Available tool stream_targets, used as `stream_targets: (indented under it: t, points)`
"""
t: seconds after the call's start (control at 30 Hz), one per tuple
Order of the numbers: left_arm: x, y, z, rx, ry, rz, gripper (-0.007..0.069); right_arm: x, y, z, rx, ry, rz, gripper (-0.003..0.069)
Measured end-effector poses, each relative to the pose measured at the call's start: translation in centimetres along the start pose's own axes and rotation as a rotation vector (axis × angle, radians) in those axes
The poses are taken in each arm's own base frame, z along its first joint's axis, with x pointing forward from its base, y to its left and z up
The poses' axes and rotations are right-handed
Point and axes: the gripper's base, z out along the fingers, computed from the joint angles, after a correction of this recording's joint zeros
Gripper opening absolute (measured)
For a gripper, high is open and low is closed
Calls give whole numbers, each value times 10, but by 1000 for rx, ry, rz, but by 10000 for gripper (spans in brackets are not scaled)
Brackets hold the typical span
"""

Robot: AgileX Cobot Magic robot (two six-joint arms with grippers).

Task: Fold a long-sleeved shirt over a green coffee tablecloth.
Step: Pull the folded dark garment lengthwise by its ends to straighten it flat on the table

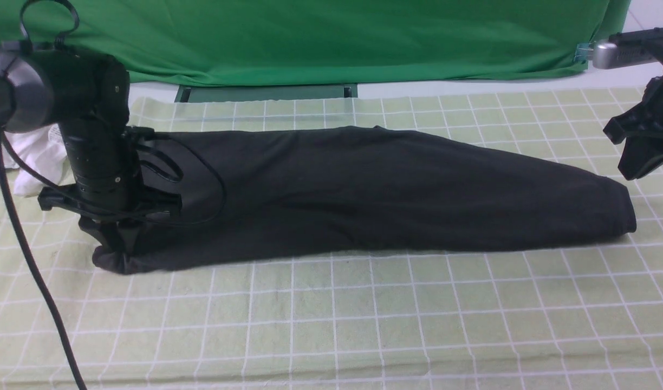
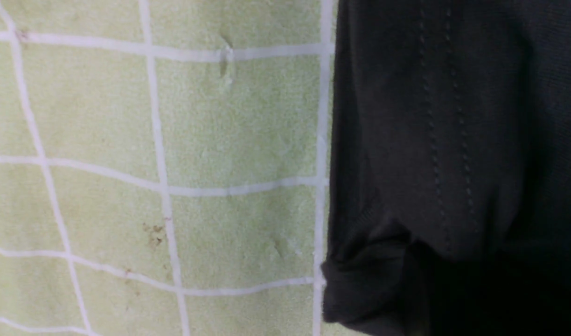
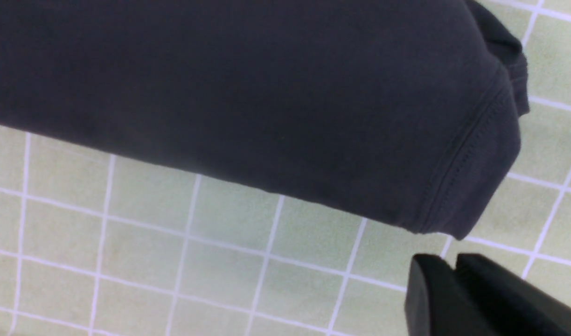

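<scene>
The long-sleeved shirt (image 1: 364,195) lies folded into a long black band across the green coffee tablecloth (image 1: 364,325), a pale grid-lined cloth. My left gripper (image 1: 115,244) points down into the shirt's left end, where the fabric bunches round its narrowed fingers; it looks shut on the shirt. In the left wrist view only the dark shirt (image 2: 453,140) and tablecloth (image 2: 173,116) show; the jaws are lost in black. My right gripper (image 1: 632,170) hovers just past the shirt's right end, shut and empty. Its tips (image 3: 453,263) sit close to the stitched hem of the shirt (image 3: 267,84) above the tablecloth (image 3: 173,233).
A plain deep-green backdrop (image 1: 331,38) hangs behind the table. A white garment (image 1: 31,157) lies at the far left behind my left arm. A black cable (image 1: 33,271) trails from that arm down over the cloth's front left.
</scene>
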Motion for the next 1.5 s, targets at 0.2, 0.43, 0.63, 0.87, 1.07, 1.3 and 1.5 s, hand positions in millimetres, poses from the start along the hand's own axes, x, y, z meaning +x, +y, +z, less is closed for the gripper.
stream_targets:
  t: [0.2, 0.43, 0.63, 0.87, 1.07, 1.3, 1.5]
  points:
    - [6, 3, -13, -12, 5, 11, 21, 0, 0, 0, 0, 1, -13, 73]
    - [13, 5, -24, -12, 12, 10, 23, -1, 0, 0, 3, -9, -12, 156]
    - [13, 6, -24, -23, 15, 18, 123, -5, -2, 0, 23, -51, 17, 432]
    - [16, 17, -38, -111, -30, 2, 438, -15, -17, 24, 118, -68, 108, 633]
    - [29, 18, -70, -51, -112, -35, 549, -22, -24, 57, 122, -34, 134, 637]
    - [72, 12, -121, 82, -308, -51, 334, -22, -32, 100, 96, 56, 186, 596]
    - [113, 16, -158, 136, -503, -34, 39, -23, -31, 114, 61, 75, 191, 480]
